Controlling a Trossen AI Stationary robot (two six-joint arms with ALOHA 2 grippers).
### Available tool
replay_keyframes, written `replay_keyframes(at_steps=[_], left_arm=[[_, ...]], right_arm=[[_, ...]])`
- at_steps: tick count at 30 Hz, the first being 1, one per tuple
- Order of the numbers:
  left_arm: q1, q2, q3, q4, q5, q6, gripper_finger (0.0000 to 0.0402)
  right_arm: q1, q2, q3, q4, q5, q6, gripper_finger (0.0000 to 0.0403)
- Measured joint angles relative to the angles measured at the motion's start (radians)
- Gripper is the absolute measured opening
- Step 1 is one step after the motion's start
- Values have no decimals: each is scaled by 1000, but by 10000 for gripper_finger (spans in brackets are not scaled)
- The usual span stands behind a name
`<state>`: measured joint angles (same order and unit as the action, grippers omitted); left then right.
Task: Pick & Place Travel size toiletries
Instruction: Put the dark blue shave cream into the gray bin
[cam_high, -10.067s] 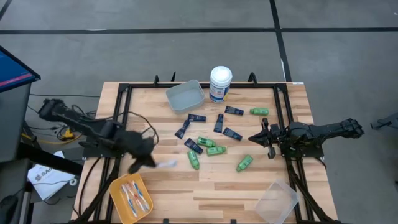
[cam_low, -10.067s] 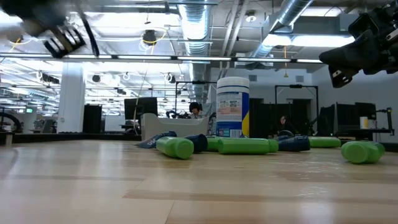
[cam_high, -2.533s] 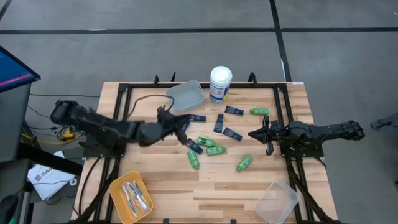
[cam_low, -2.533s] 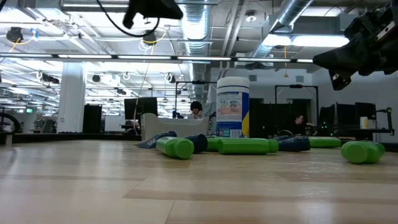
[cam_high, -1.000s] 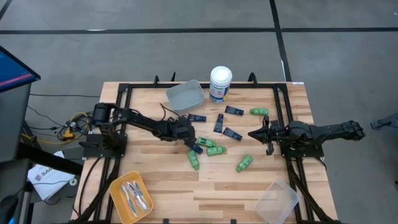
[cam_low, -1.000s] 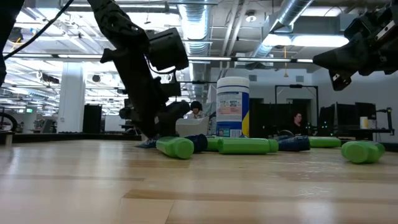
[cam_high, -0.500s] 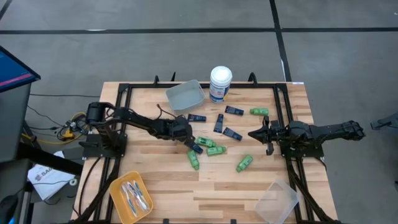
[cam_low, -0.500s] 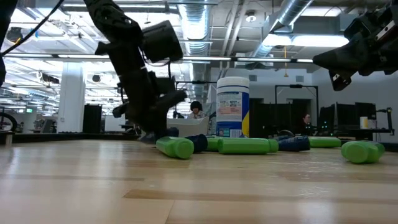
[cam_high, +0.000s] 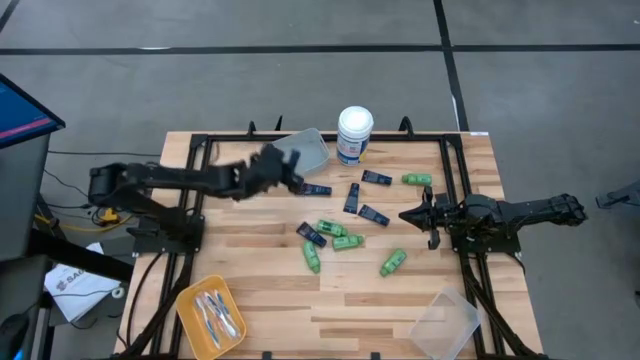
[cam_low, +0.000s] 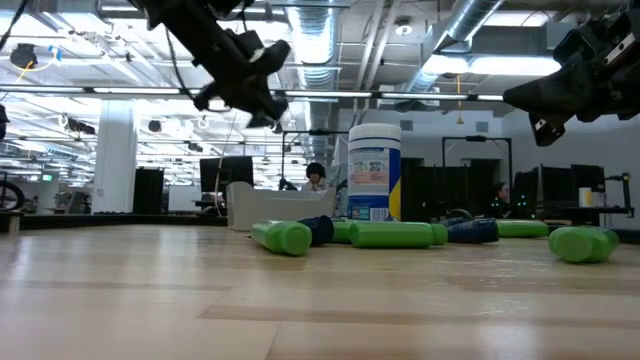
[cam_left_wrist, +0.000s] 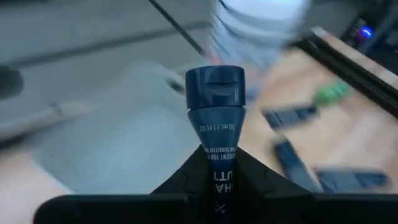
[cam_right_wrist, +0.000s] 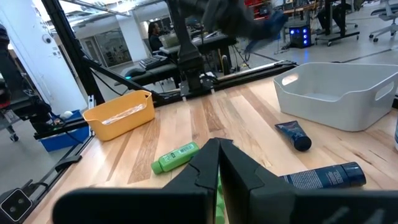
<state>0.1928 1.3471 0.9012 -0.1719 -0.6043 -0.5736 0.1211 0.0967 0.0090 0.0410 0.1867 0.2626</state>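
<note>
5 green bottles (cam_high: 348, 242) on the table. 5 navy tubes (cam_high: 374, 215) lying flat, plus 1 more navy tube (cam_left_wrist: 214, 106) clamped in the left gripper (cam_left_wrist: 217, 169), so 6. Toothbrushes (cam_high: 215, 314) piled in the orange tray (cam_high: 190, 298): several, exact count unclear. 1 grey bin (cam_high: 298, 152), 1 clear container (cam_high: 445, 322), 1 white canister (cam_high: 355, 133).

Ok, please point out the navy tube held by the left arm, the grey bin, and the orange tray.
navy tube (cam_left_wrist: 215, 102), left wrist view, on its cap.
grey bin (cam_high: 297, 155), high view, on its floor.
orange tray (cam_high: 189, 298), high view, on its rim.
</note>
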Motion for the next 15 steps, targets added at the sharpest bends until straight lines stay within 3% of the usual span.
replay_keyframes(at_steps=[8,15], left_arm=[[249,-9,0,35,127,147,36],[297,112,-1,65,252,147,35]], right_arm=[[0,0,0,-1,0,0,6],[0,0,0,-1,1,0,6]])
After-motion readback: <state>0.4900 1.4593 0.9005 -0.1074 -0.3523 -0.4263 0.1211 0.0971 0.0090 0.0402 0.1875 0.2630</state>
